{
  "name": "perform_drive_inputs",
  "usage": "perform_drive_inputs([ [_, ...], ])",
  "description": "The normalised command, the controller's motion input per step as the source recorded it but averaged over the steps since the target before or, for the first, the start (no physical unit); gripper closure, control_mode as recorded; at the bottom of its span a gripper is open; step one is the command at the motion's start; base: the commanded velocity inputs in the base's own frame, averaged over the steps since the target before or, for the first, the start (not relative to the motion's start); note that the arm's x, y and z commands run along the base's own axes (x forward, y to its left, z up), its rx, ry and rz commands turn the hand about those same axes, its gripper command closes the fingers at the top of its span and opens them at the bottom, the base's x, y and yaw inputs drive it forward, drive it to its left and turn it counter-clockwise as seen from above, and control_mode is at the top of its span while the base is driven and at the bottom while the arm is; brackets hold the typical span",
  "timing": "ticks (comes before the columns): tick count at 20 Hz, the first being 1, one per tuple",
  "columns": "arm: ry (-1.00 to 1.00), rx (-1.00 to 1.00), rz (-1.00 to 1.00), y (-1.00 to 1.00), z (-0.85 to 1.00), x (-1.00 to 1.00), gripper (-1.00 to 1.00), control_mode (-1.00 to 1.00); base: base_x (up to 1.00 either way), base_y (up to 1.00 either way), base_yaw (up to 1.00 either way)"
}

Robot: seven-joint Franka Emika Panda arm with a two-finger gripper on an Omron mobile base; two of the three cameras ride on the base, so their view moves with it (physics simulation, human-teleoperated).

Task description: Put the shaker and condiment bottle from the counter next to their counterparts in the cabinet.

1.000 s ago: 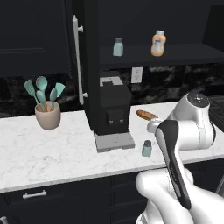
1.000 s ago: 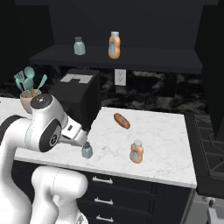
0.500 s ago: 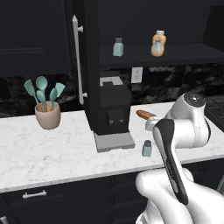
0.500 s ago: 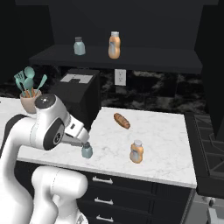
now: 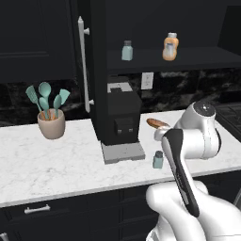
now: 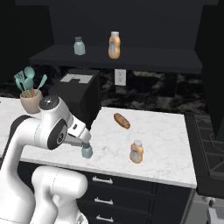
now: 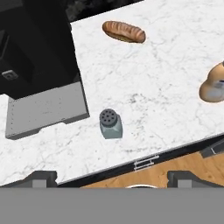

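small blue-grey shaker (image 7: 110, 124) (dark perforated cap) stands upright on the counter (image 7: 175, 78); end effector (image 7: 112, 177) wide open, empty.

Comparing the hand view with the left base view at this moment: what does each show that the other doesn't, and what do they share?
Hand view alone: the condiment bottle on the counter, cut by the frame edge, and the wood floor below the counter's front edge.

Left base view alone: the cabinet shelf with the counterparts, a teal shaker and an orange bottle, the white bar handle, and the utensil pot.

Both: the shaker, the bread roll, the coffee machine's grey base.
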Motion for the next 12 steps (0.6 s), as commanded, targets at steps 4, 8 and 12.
perform_drive_inputs([
  [4,-0.01,0.0,0.0,0.0,-0.34,0.2,-1.0,-1.0,0.0,0.0,0.0],
  [8,-0.01,0.0,0.0,0.0,-0.28,0.26,-1.0,-1.0,0.0,0.0,0.0],
  [12,0.0,0.0,0.0,0.0,-0.22,0.29,-1.0,-1.0,0.0,0.0,0.0],
])
